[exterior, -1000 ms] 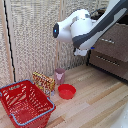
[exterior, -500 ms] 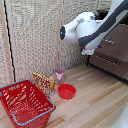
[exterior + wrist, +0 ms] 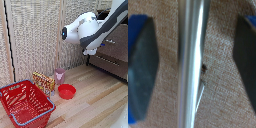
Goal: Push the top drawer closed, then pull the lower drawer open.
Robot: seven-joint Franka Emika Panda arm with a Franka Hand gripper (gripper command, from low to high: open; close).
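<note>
Between my two blue-edged fingers point(image 3: 142, 65) runs a silver bar point(image 3: 193, 60) against woven fabric; my hand point(image 3: 195, 65) is spread wide, holding nothing. The top drawer point(image 3: 111, 62) sits behind my arm. The drawer step has begun; my hand is at the top drawer's handle.

The arm point(image 3: 97, 27) is cut off by the top and right edge of the exterior view, and it hides part of the top drawer point(image 3: 116, 44). Its gripper can be seen there. The lower drawer point(image 3: 111, 65) runs off the exterior view's right. The red basket point(image 3: 22, 102) is cut off at the bottom corner. In the wrist view both pads point(image 3: 142, 65) are blurry and cut by the sides.
</note>
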